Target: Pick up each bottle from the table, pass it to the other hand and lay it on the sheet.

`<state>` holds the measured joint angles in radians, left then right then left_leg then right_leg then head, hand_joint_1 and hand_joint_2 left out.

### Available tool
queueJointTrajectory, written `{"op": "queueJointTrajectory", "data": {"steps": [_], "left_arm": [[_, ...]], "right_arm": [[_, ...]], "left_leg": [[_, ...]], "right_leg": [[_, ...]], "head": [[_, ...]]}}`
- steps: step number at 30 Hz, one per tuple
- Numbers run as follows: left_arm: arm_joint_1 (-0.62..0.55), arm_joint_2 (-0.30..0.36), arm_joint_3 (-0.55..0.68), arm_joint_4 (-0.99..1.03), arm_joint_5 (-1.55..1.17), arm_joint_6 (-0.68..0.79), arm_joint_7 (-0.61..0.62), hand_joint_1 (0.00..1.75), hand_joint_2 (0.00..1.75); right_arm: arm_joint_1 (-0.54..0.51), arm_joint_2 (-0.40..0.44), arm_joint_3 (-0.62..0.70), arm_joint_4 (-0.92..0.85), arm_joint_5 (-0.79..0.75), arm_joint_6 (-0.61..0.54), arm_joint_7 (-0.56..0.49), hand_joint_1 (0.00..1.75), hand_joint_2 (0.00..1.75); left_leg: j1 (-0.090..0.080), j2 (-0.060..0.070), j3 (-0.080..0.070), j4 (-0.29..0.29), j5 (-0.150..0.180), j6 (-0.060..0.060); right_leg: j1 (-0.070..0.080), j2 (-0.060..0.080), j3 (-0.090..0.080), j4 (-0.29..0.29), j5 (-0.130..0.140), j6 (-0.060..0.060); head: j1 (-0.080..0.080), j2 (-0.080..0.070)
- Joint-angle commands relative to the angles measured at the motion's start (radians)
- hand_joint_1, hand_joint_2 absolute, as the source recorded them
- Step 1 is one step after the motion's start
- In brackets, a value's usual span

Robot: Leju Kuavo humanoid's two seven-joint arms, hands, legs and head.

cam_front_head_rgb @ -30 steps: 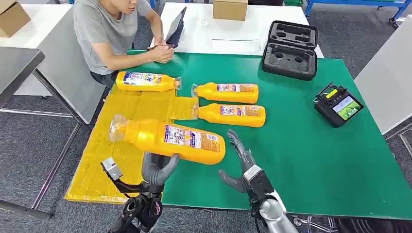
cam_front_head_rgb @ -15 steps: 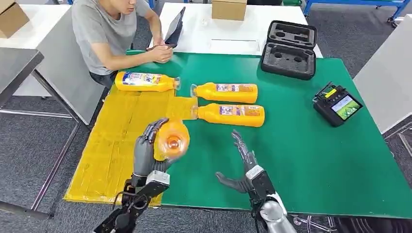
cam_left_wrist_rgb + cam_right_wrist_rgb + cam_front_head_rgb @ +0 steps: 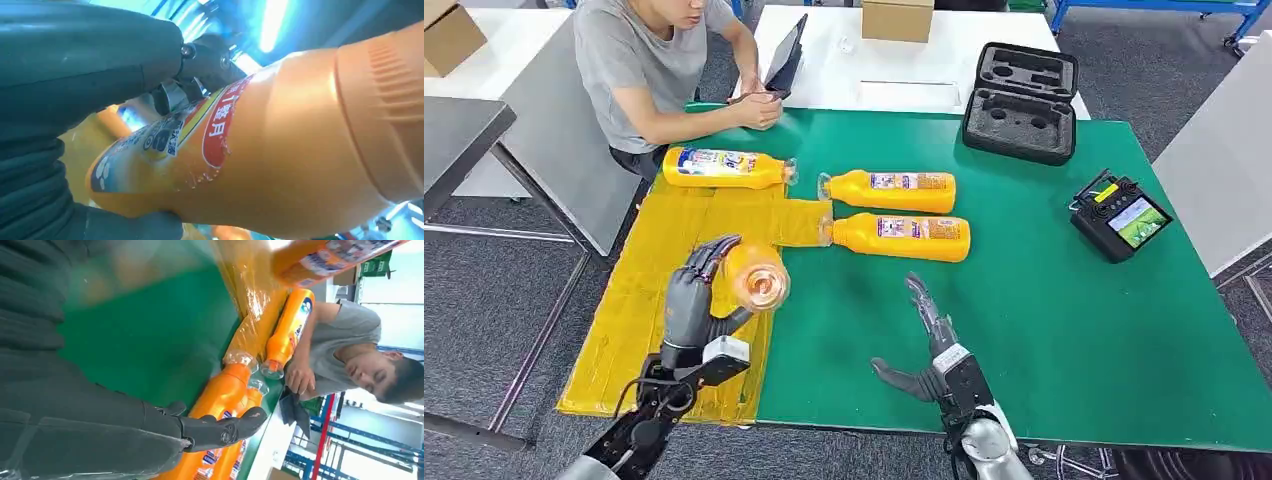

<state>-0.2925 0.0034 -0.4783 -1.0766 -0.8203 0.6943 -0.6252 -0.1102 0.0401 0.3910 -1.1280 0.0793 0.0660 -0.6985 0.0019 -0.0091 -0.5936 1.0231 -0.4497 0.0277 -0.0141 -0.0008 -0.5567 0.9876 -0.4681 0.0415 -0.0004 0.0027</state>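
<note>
An orange bottle (image 3: 757, 280) is gripped by the left hand (image 3: 692, 305) above the yellow sheet (image 3: 644, 310), near the sheet's edge against the green table (image 3: 1044, 320); its clear cap end is turned toward the head camera, so the body is seen almost end-on and blurred. In the left wrist view the fingers (image 3: 210, 60) are curled round the labelled body of the bottle (image 3: 280, 150), with the thumb pressed under it. The right hand (image 3: 929, 350) is raised over the green table, just beside the held bottle but apart from it, with nothing in it; its fingers (image 3: 921, 300) are stretched forward and its thumb is spread wide to the side. One orange bottle (image 3: 724, 167) is laid on the far end of the sheet, cap toward the table. Two more orange bottles (image 3: 889, 190) (image 3: 899, 237) are laid side by side on the table, caps toward the sheet, the nearer one's cap touching the sheet's edge. A person in a grey shirt (image 3: 639, 70) is seated at the far corner with a tablet (image 3: 784, 55). An open black foam-lined case (image 3: 1021, 100) and a remote controller with a lit screen (image 3: 1119, 215) are set on the table's far and right parts.
</note>
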Motion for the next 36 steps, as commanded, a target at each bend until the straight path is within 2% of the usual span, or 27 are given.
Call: {"op": "queueJointTrajectory", "data": {"steps": [1, 7, 10, 14, 21, 23, 24, 25, 26, 27, 34, 36], "left_arm": [[0.002, 0.021, 0.111, -0.048, -0.119, 0.004, -0.018, 1.75, 1.75], [0.002, 0.021, 0.111, -0.048, -0.119, 0.004, -0.018, 1.75, 1.75], [0.014, -0.005, 0.195, -0.091, -0.322, 0.004, 0.064, 1.75, 1.75], [0.044, 0.016, 0.253, -0.116, -0.490, 0.004, 0.197, 1.75, 1.75], [0.056, 0.021, 0.264, -0.063, -0.622, -0.013, 0.342, 1.75, 1.75], [0.047, 0.028, 0.272, -0.041, -0.750, -0.014, 0.453, 1.75, 1.75], [0.035, 0.065, 0.232, -0.032, -0.750, -0.016, 0.511, 1.75, 1.75], [0.015, 0.127, 0.147, -0.028, -0.750, -0.034, 0.632, 1.75, 1.75], [-0.001, 0.164, 0.060, -0.025, -0.750, -0.047, 0.734, 1.75, 1.75], [-0.007, 0.178, 0.033, -0.025, -0.750, -0.057, 0.783, 1.75, 1.75], [-0.007, 0.178, 0.033, -0.025, -0.750, -0.057, 0.783, 1.75, 1.75], [-0.012, 0.188, 0.000, -0.030, -0.750, -0.081, 0.832, 1.75, 1.75]], "right_arm": [[-0.011, 0.005, -0.017, 0.037, -0.001, 0.002, 0.000, 0.00, 1.75], [-0.011, 0.005, -0.017, 0.037, -0.001, 0.002, 0.000, 0.00, 1.75], [-0.011, 0.010, -0.017, 0.042, 0.003, 0.008, 0.000, 0.00, 1.75], [-0.005, 0.006, -0.016, 0.038, 0.001, 0.011, 0.000, 0.00, 1.75], [-0.004, 0.005, -0.019, 0.038, 0.001, 0.008, 0.000, 0.00, 1.75], [-0.006, 0.007, -0.020, 0.043, 0.000, 0.008, 0.000, 0.00, 1.75], [-0.007, 0.008, -0.020, 0.045, 0.000, 0.008, 0.000, 0.00, 1.75], [-0.010, 0.010, -0.020, 0.049, 0.001, 0.008, 0.000, 0.00, 1.75], [-0.011, 0.011, -0.020, 0.052, 0.003, 0.009, 0.000, 0.00, 1.75], [-0.012, 0.011, -0.021, 0.056, 0.002, 0.009, 0.000, 0.00, 1.75], [-0.012, 0.011, -0.021, 0.056, 0.002, 0.009, 0.000, 0.00, 1.75], [-0.013, 0.009, -0.021, 0.059, 0.002, 0.008, 0.000, 0.00, 1.75]], "left_leg": [[0.001, 0.002, 0.001, 0.000, 0.000, -0.001], [0.001, 0.002, 0.002, -0.001, 0.000, -0.001], [0.001, 0.002, 0.002, 0.000, -0.001, -0.001], [0.002, 0.003, 0.003, -0.001, -0.001, -0.002], [0.000, 0.001, 0.002, -0.001, 0.000, -0.001], [0.001, 0.002, 0.002, -0.001, 0.000, -0.001], [0.001, 0.003, 0.003, -0.002, 0.000, -0.001], [0.001, 0.003, 0.002, -0.001, 0.000, -0.001], [0.001, 0.001, 0.001, -0.001, 0.000, -0.001], [0.002, 0.003, 0.004, -0.002, 0.000, -0.003], [0.001, -0.001, 0.001, -0.001, 0.000, -0.001], [0.002, 0.001, 0.002, 0.000, 0.000, -0.001]], "right_leg": [[0.001, 0.001, 0.001, 0.000, 0.000, -0.001], [0.001, 0.001, 0.002, -0.001, 0.000, -0.002], [0.001, 0.002, 0.002, -0.001, 0.000, -0.002], [0.002, 0.002, 0.003, -0.002, 0.000, -0.002], [0.000, 0.001, 0.001, -0.001, 0.000, -0.001], [0.001, 0.002, 0.002, -0.001, 0.000, -0.001], [0.001, 0.002, 0.003, -0.002, 0.000, -0.002], [0.001, 0.002, 0.002, -0.001, 0.000, -0.002], [0.001, 0.001, 0.001, 0.000, 0.000, -0.001], [0.002, 0.002, 0.003, -0.002, 0.000, -0.003], [0.001, -0.001, 0.001, 0.000, -0.001, -0.001], [0.002, 0.000, 0.002, -0.001, 0.000, -0.002]], "head": [[0.000, 0.000], [0.000, 0.000], [0.000, 0.000], [0.000, 0.000], [0.000, 0.000], [0.000, 0.000], [0.000, 0.000], [0.000, 0.000], [0.000, 0.000], [0.000, 0.000], [-0.001, 0.000], [0.000, 0.000]]}}
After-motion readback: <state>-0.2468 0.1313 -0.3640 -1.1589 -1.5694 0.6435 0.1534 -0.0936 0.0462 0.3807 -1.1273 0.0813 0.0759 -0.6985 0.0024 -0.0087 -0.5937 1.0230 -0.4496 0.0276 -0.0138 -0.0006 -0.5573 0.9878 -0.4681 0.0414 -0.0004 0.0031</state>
